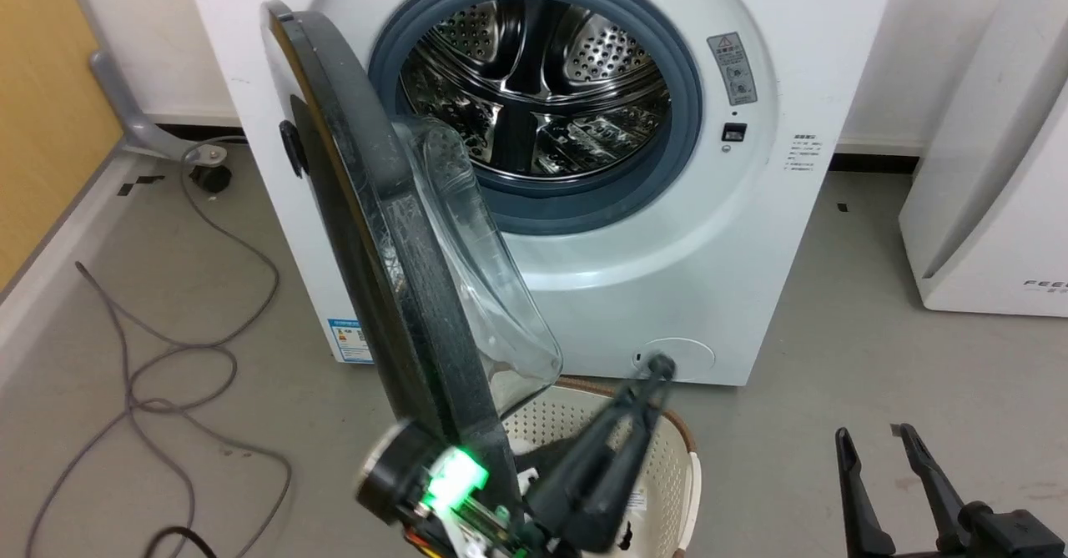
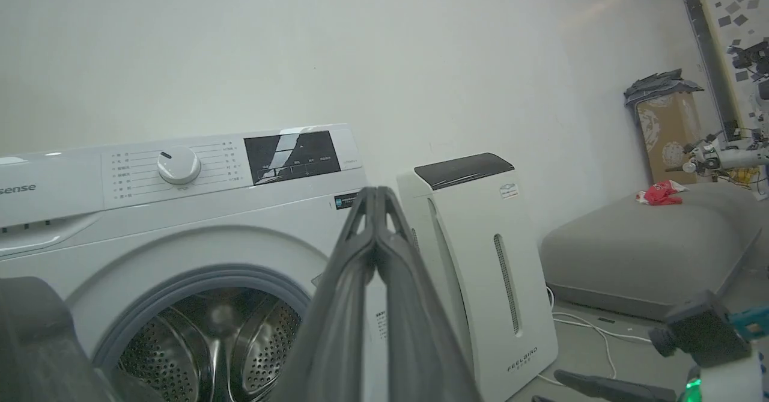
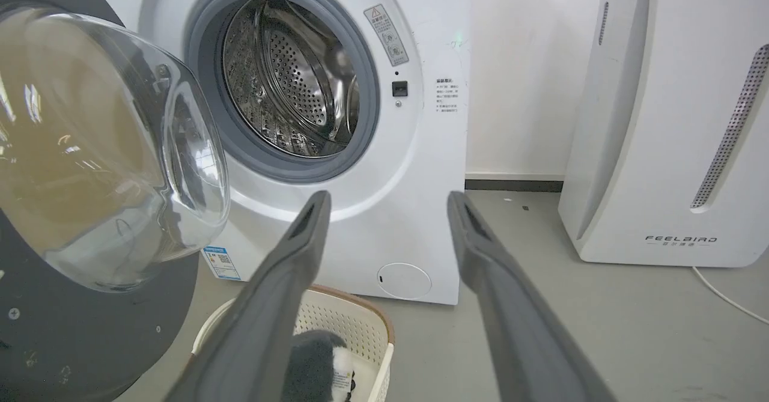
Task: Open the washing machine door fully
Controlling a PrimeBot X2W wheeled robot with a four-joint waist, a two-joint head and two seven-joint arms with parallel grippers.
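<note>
— Head view: left jaws pressed together, holding nothing, laundry basket (image 1: 672, 479) just under them. Right jaws spread, empty.
— Door?
— Washing machine door (image 1: 392, 249) swung out, just left of left jaws. Washing machine (image 1: 692, 274) beyond, drum (image 1: 534, 82) exposed.

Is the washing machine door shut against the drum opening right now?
No, the head view shows the washing machine door swung out nearly edge-on, with the steel drum and grey rubber ring exposed.

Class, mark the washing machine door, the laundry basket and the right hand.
washing machine door (image 1: 392, 291): head view, black rim.
laundry basket (image 3: 348, 325): right wrist view, perforated wall.
right hand (image 1: 874, 434): head view, midway between fingertips.
</note>
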